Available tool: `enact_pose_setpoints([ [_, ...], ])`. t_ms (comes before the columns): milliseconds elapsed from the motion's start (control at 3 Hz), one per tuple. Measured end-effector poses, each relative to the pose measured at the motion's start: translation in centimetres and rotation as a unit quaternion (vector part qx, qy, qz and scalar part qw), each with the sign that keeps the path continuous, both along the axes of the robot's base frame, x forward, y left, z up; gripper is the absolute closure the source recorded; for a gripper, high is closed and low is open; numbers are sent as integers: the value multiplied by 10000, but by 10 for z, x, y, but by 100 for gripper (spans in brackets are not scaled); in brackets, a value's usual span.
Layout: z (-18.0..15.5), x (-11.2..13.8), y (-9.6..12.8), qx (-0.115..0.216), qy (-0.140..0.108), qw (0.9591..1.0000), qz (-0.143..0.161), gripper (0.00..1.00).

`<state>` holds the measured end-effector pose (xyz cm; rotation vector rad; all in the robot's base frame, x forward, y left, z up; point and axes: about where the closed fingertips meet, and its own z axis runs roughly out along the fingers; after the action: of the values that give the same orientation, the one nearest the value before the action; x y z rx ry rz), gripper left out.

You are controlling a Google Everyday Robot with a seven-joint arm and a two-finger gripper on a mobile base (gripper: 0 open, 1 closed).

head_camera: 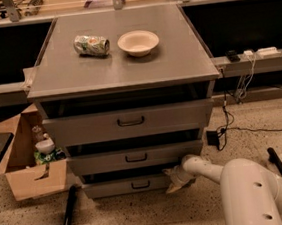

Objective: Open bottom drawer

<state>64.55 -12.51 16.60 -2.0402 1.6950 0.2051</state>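
Observation:
The bottom drawer (123, 186) is the lowest, narrowest grey front of the cabinet, with a small dark bar handle (140, 185) at its centre. It stands slightly pulled out, with a dark gap above it. My gripper (174, 180) is at the right end of that drawer front, low near the floor, to the right of the handle. The white arm (250, 193) reaches in from the lower right.
The middle drawer (135, 158) and top drawer (129, 121) sit above. A crushed can (91, 45) and a cream bowl (138, 42) lie on the cabinet top. An open cardboard box (28, 166) stands left. Cables and a power adapter (213, 138) lie right.

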Motion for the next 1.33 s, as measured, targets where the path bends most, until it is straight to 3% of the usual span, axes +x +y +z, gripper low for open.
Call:
enact_pose_setpoints([
  [667, -9, -33, 19, 176, 316, 9993, 104, 83],
  [1000, -6, -34, 18, 176, 316, 9993, 104, 82],
  [1333, -6, -34, 18, 176, 317, 9993, 104, 51],
])
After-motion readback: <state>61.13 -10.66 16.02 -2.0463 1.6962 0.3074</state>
